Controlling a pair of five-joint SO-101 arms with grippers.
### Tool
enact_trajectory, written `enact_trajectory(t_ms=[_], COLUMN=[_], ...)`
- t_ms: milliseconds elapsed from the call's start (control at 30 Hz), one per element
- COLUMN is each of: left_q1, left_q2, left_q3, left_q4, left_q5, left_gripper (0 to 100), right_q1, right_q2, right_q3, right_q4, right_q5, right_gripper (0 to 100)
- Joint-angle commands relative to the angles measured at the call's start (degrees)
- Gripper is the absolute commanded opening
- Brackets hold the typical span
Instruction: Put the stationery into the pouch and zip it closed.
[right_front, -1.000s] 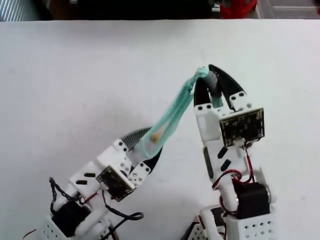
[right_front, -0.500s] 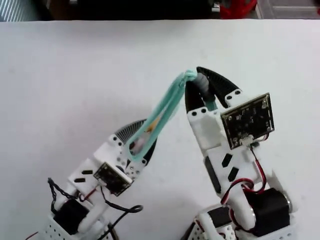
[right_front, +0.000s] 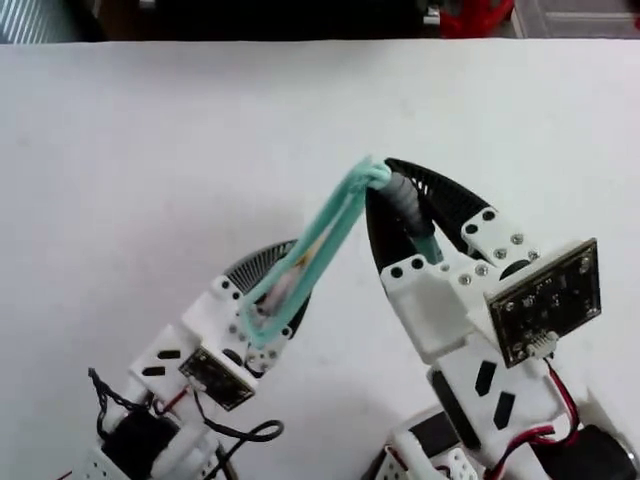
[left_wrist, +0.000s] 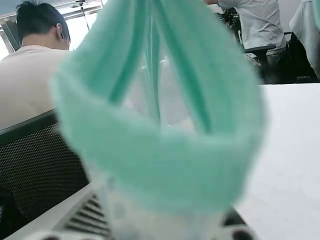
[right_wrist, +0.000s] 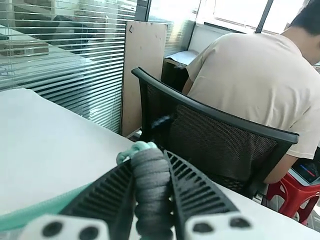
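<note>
**Q:** Where is the pouch (right_front: 318, 240) located?

**A:** It is stretched between the two arms over the middle of the counter (right_front: 150, 150), towards the edge where the arms are mounted. It appears to be lifted clear of the surface. One end is taken by the left gripper (right_front: 262, 320), the other by the right gripper (right_front: 395, 200).

**Q:** How are the fingers set?

**A:** The left fingers are closed on the pouch's end; in the left wrist view the green fabric (left_wrist: 160, 150) is seen bulging just ahead of them. The right fingers are drawn in narrow around a grey ribbed piece (right_wrist: 151, 185) at the far end, beside a green loop. This piece is judged to be the zip pull, though that cannot be confirmed.

**Q:** Are contents noted?

**A:** Pale and yellowish shapes are seen through the wall. They cannot be identified.

**Q:** How is the pouch expected to handle?

**A:** It is judged light, soft and limp. Sagging and folding are to be expected unless it is held taut from both ends. The clear wall is probably slick, so the stitched green border is preferred for the anchoring hold, with the pull gripped squarely. A slack anchor is the likeliest cause of a jammed zip.
</note>
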Motion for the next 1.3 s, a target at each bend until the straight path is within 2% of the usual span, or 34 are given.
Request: enact_trajectory(t_ms=[0, 167, 333, 467, 667, 767, 867, 1067, 1167, 1267], left_q1=[-1.2, -1.2, -1.2, -1.2, -3.5, -3.6, -3.5, -3.6, -3.6, -3.5], left_q2=[0.6, 0.6, 0.6, 0.6, 0.6, 0.6, 0.6, 0.6, 0.6, 0.6], left_q3=[1.1, 1.1, 1.1, 1.1, 0.2, -0.1, 0.1, 0.2, 0.2, 0.2], left_q4=[1.1, 1.1, 1.1, 1.1, 1.1, 1.1, 1.1, 1.1, 1.1, 1.1], left_q5=[-0.3, -0.5, -0.6, -0.6, -0.1, 1.8, 2.0, 2.1, 2.1, 2.1], left_gripper=[2, 2, 2, 2, 2, 2, 2, 2, 2, 2], right_q1=[-2.5, -11.0, -15.1, -17.9, -20.4, -22.0, -17.0, 3.6, 13.2, 17.8], right_q2=[0.8, 4.1, 11.4, 20.8, 25.9, 26.0, 25.6, 26.1, 26.1, 25.5], right_q3=[-8.9, -19.4, -34.6, -34.4, -30.1, -27.3, -25.8, -24.1, -18.9, -9.9], right_q4=[2.3, 9.8, 17.8, 23.5, 24.8, 23.5, 22.4, 16.2, 12.4, 9.2], right_q5=[-1.1, -1.1, -1.1, -0.5, -0.4, 3.7, 7.9, 8.8, 8.3, 8.3], right_gripper=[1.9, 1.9, 1.8, 1.8, 1.9, 1.9, 1.9, 1.9, 1.9, 1.9])
